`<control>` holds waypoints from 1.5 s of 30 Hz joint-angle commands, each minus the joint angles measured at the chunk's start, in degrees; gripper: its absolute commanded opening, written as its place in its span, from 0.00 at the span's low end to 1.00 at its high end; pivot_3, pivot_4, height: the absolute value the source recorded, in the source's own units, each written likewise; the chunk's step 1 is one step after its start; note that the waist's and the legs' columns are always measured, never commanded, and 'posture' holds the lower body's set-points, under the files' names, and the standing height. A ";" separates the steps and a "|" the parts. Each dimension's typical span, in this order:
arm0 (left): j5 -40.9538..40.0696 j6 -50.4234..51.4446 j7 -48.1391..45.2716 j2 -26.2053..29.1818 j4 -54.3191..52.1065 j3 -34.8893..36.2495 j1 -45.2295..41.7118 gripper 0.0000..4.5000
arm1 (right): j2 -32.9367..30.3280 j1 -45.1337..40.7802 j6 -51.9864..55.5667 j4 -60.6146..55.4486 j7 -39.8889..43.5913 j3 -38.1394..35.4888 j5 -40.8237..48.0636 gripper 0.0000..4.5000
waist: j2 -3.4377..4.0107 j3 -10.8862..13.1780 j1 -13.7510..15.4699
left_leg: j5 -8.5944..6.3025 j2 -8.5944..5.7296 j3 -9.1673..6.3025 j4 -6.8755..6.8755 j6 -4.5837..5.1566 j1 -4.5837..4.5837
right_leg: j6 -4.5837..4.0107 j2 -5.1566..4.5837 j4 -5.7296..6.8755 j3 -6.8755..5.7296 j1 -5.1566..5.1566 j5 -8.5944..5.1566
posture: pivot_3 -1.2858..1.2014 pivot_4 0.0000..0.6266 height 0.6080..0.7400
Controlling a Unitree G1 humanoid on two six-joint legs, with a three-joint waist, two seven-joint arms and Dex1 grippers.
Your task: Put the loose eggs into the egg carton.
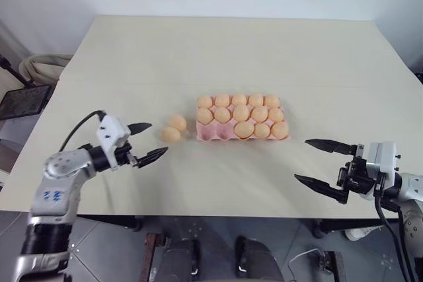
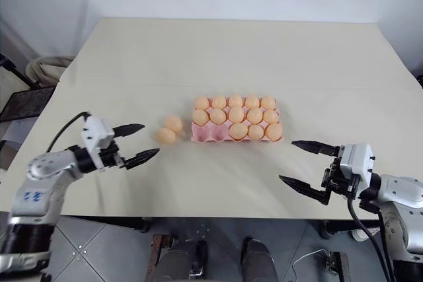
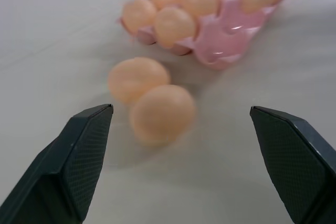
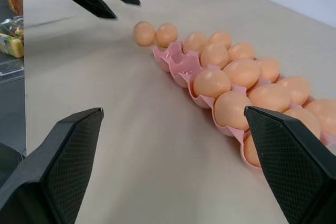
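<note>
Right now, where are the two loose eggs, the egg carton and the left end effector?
loose eggs (image 1: 174,128): left eye view, where the pair meets.
egg carton (image 1: 210,133): left eye view, empty pink front-left cups.
left end effector (image 1: 146,141): left eye view, midway between its open fingertips.

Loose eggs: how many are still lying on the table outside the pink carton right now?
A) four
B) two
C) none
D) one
B: two loose eggs lie touching each other on the table just off the left end of the egg carton, in front of the open left gripper.
</note>
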 commanded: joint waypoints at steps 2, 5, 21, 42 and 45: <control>2.83 -1.67 0.60 -1.22 5.82 -2.67 -4.37 0.99 | -0.96 2.73 -0.08 -3.98 -1.19 -4.10 1.57 1.00 | 0.00 0.00 -0.10 | -0.02 0.02 0.06 0.00 -0.01 0.00 | 0.02 -0.01 0.10 -0.09 -0.03 0.01 | 0.52 0.24 1.00; 3.22 -2.15 0.49 -2.97 8.63 -3.95 -6.38 0.99 | -0.31 4.61 0.22 -5.97 -2.91 -5.03 1.79 1.00 | 0.00 0.00 0.00 | -0.07 0.05 0.14 -0.01 0.00 -0.02 | 0.05 -0.01 0.16 -0.36 -0.03 0.03 | 0.52 0.24 1.00; 4.14 -3.64 0.87 -3.80 13.27 -3.56 -7.55 0.42 | 6.33 6.77 -4.29 -14.05 -5.41 0.01 3.39 1.00 | -0.01 -0.01 -0.04 | -0.09 0.09 0.22 0.13 0.09 0.02 | 0.03 -0.08 0.03 -0.29 -0.01 0.08 | 0.52 0.24 1.00; 5.13 -8.52 -13.18 -12.80 19.66 -14.89 -25.69 0.42 | 2.87 10.36 -5.58 -4.76 -3.72 -8.65 1.80 1.00 | -0.04 0.01 0.56 | -0.11 0.01 0.38 0.33 0.25 -0.01 | 0.10 -0.10 -0.01 -0.68 0.10 0.13 | 0.52 0.24 1.00; 7.61 -12.56 -12.21 -16.69 28.34 -16.30 -30.74 0.42 | 3.59 12.81 -6.00 -5.48 -4.74 -10.46 1.78 1.00 | -0.04 0.01 0.50 | -0.11 0.05 0.47 0.33 0.25 -0.02 | 0.11 -0.02 0.08 -0.72 0.07 0.13 | 0.52 0.24 1.00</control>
